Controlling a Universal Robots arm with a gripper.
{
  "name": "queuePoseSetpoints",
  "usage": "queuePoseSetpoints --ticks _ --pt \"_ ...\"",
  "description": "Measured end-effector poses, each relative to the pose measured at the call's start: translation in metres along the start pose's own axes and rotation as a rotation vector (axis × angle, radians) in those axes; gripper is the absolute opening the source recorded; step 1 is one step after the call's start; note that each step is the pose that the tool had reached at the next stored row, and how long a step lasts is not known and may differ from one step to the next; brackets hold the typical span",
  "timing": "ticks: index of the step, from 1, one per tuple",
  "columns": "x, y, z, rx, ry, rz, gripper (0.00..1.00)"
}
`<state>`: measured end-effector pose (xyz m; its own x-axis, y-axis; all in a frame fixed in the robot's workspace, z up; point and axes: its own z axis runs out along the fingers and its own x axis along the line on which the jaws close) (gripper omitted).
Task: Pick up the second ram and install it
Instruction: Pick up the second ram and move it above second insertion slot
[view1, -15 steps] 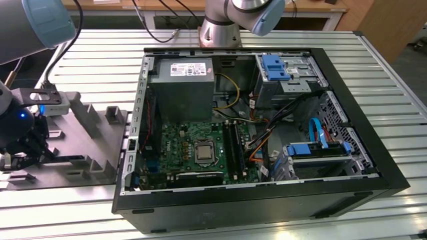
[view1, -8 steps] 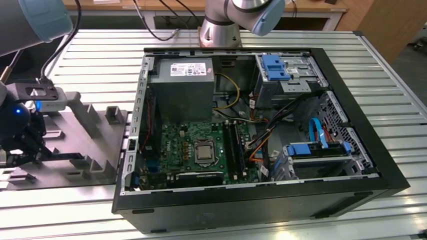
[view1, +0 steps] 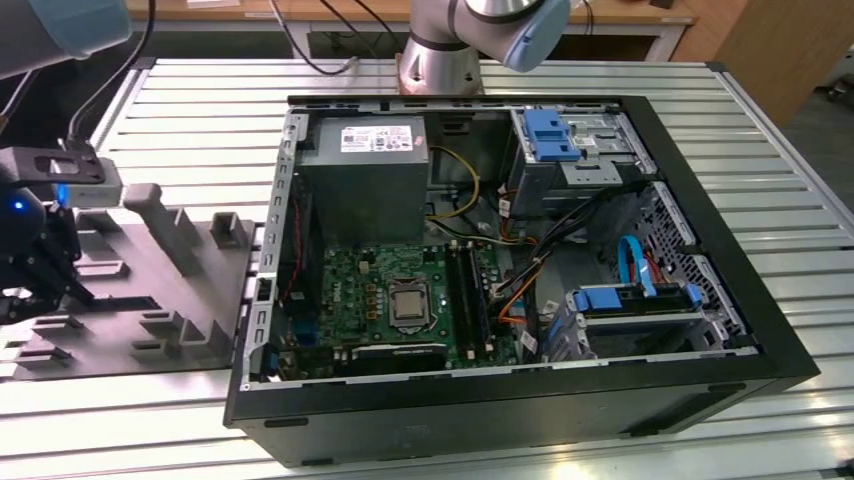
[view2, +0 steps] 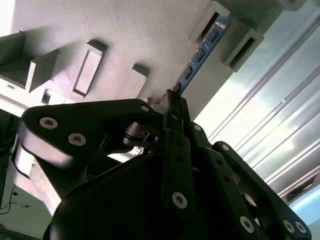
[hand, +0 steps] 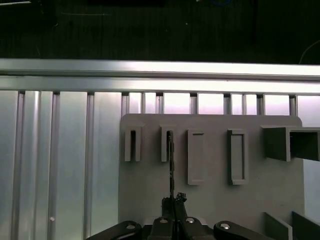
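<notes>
Slatted metal table (view1: 174, 110), open PC case (view1: 534, 420) toward the exterior view's right. My claw (hand: 174, 199) is clamped on the ram (view2: 202, 50), which stands on edge, far end above a slot of the gray holder (hand: 210, 200).

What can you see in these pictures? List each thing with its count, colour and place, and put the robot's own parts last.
table: one, silver, slatted, under everything.
computer case: one, black, open, on the table.
motherboard: one, green, inside the computer case.
power supply: one, grey, inside the computer case beside the motherboard.
holder: one, grey, on the table, to the exterior view's left of the computer case.
ram stick: one, dark blue, above a holder slot.
arm: one, grey, base beyond the computer case.
gripper: one, black, over the holder, shut on the ram stick.
</notes>
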<state>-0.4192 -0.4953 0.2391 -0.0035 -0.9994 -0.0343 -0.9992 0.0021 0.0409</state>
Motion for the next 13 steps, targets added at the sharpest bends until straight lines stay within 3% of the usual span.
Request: queuePoseSetpoints --ticks 13 --pt "-0.0012 0.0014 -0.0356 0.0017 -0.0028 0.0 0.12"
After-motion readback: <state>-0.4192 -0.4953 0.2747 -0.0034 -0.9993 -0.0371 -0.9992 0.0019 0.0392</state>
